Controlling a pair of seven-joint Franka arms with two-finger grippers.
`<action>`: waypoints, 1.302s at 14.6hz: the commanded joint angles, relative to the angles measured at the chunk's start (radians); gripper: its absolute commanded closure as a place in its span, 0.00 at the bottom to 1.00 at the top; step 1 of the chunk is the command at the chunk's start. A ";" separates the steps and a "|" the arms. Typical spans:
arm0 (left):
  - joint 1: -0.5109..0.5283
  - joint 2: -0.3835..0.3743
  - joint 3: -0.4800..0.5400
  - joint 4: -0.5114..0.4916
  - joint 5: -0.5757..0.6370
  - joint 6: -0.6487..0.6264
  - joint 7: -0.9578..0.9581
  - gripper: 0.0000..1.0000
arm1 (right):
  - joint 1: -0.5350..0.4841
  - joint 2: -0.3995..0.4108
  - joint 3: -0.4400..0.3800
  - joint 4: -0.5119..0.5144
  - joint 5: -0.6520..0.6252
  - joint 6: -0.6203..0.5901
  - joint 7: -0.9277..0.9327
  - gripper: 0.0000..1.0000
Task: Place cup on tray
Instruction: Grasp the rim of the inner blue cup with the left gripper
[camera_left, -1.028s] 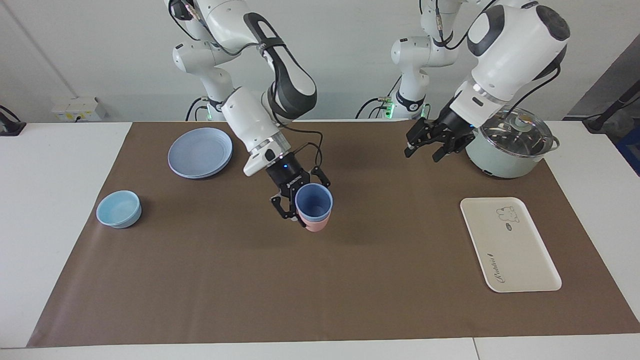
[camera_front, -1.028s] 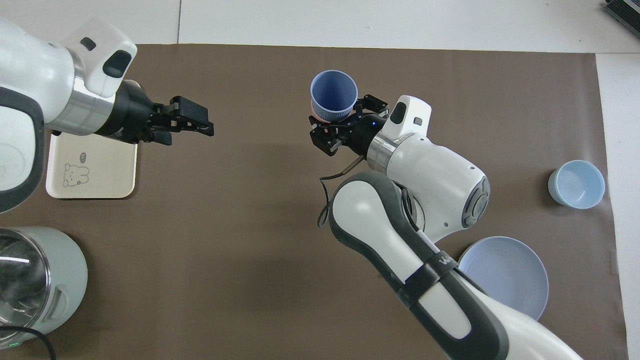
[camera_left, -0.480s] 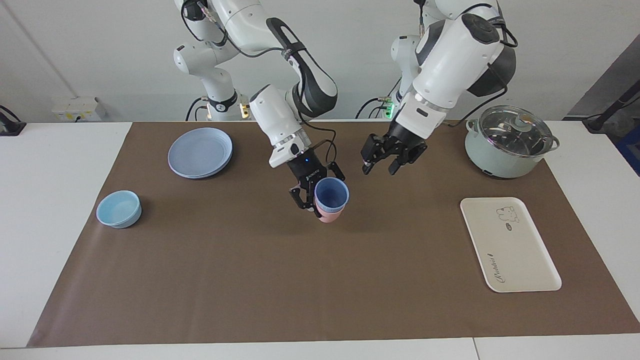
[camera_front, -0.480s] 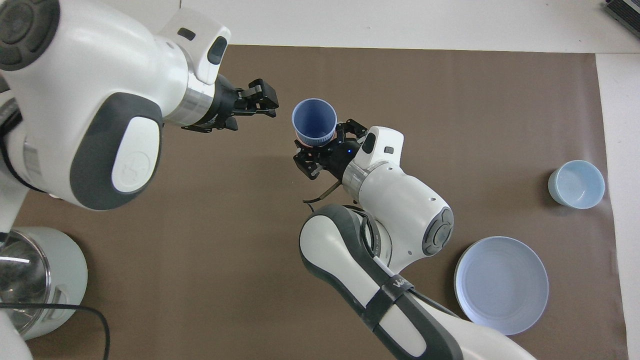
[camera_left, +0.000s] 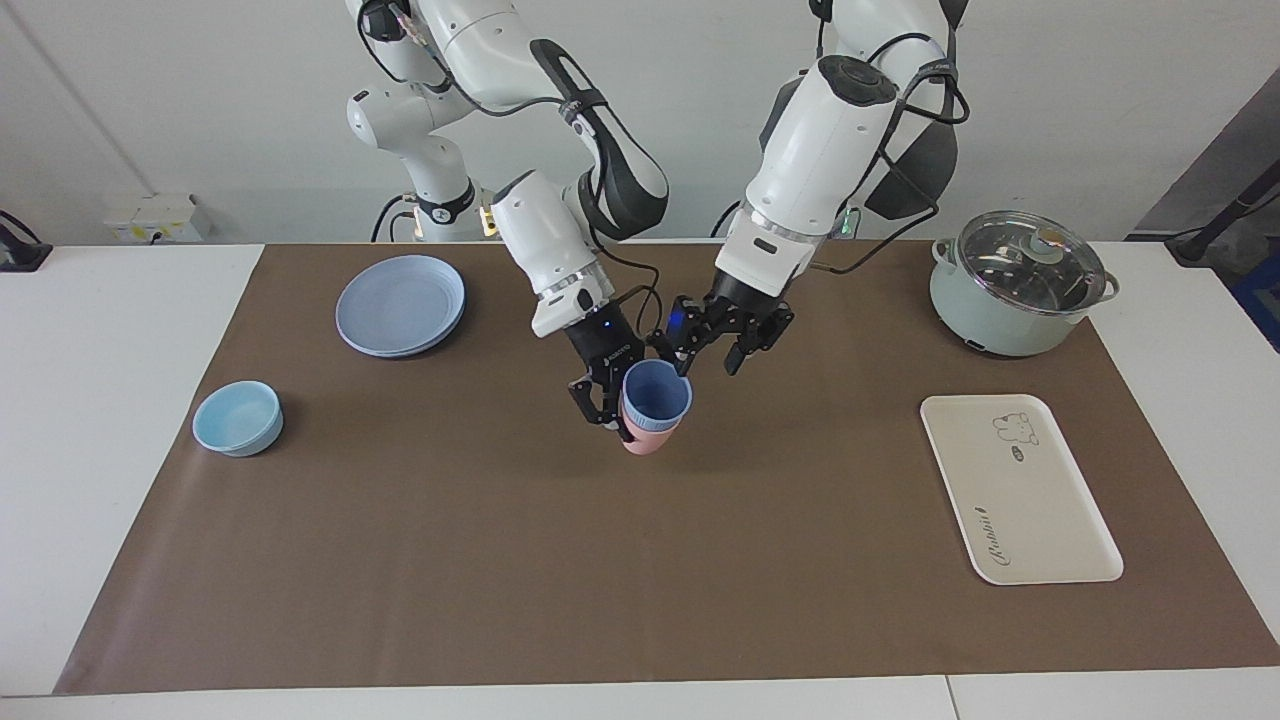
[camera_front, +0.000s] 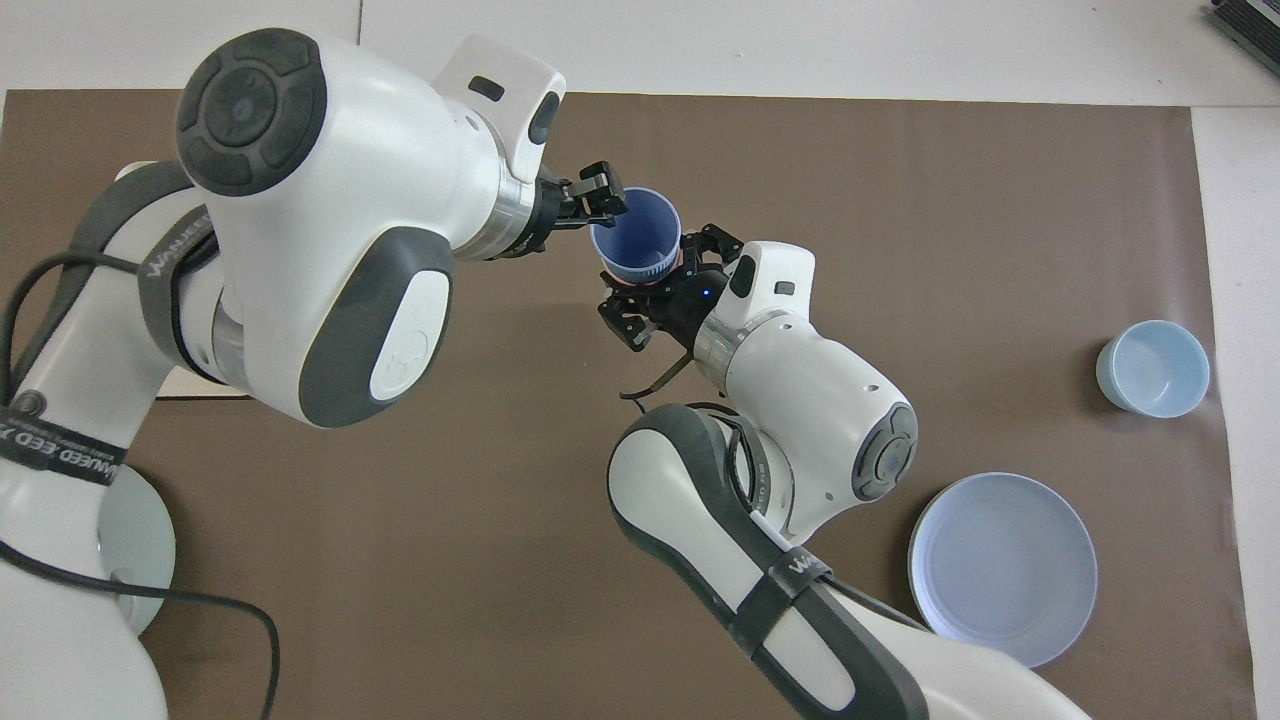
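The right gripper (camera_left: 625, 405) is clamped on a salmon-pink cup (camera_left: 641, 440), held up over the middle of the brown mat (camera_left: 640, 560), and the cup (camera_left: 656, 393), periwinkle blue, sits nested inside that pink one. The left gripper (camera_left: 712, 348) hangs right at the blue cup's rim, its fingers parted; whether they touch the rim cannot be told. The tray (camera_left: 1020, 490) lies flat toward the left arm's end of the table, well apart from both cups.
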 joint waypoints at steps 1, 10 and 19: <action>-0.022 0.045 0.014 0.013 0.033 0.052 -0.038 0.35 | -0.004 -0.008 0.000 -0.010 -0.033 -0.014 0.024 1.00; -0.057 0.065 0.015 -0.012 0.045 0.035 -0.036 0.60 | -0.005 -0.008 0.000 -0.010 -0.033 -0.014 0.024 1.00; -0.052 0.067 0.015 0.017 0.045 -0.074 -0.030 1.00 | -0.010 -0.008 0.000 -0.008 -0.033 -0.014 0.024 1.00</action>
